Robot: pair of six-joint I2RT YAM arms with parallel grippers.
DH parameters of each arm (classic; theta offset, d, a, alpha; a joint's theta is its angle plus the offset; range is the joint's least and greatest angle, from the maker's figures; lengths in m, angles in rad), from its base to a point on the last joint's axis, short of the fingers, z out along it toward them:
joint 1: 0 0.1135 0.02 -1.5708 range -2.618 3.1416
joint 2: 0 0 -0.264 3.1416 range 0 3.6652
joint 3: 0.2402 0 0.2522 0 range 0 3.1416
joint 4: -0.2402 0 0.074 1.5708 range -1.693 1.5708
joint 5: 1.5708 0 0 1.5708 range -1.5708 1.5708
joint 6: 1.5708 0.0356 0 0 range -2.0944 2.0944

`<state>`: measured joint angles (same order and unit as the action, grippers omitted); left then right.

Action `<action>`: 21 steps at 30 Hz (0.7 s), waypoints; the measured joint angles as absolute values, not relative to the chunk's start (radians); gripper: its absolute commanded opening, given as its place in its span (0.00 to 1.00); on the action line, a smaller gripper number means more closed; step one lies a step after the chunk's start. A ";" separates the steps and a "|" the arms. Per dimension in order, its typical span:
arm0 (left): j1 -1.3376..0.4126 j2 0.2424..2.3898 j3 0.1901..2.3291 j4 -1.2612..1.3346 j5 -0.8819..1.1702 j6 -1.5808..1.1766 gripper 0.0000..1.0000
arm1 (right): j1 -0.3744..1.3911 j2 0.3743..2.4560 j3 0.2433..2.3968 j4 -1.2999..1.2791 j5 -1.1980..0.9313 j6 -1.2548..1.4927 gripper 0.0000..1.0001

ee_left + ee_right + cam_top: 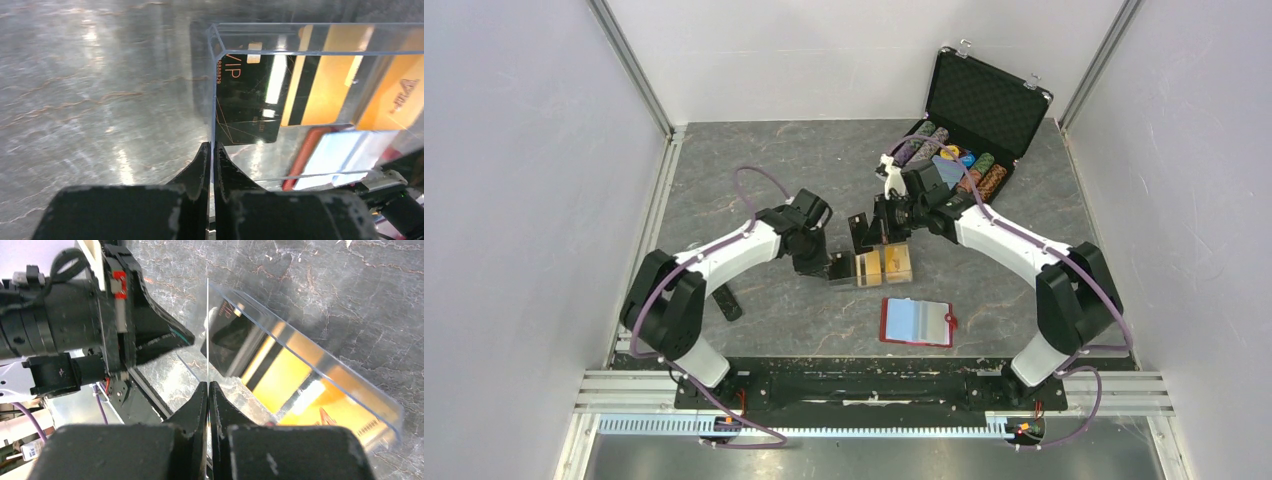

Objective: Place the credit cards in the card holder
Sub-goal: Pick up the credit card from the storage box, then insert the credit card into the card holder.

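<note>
Cards [250, 100] in black, gold and orange are lying inside a clear plastic tray [886, 266] at the middle of a grey table [724, 180]. Both arms are reaching in to this tray. At one end, the left claw [211, 150] is pinching the tray's thin wall, with its fingers closed tight on the plastic. From the far side, the right claw [208, 387] is gripping a black card above the tray, also fully closed on it. Nearer the arm bases, a red card holder [916, 322] is lying open just beside the tray, pale lining facing up. At the far right, a black chip case [984, 100] is standing open.
</note>
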<state>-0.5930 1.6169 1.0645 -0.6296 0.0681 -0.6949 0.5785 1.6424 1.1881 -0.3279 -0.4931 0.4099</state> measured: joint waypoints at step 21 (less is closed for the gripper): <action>-0.447 1.357 0.943 -0.735 -0.007 -0.642 0.46 | 0.424 1.455 0.993 -0.213 -0.734 0.477 0.01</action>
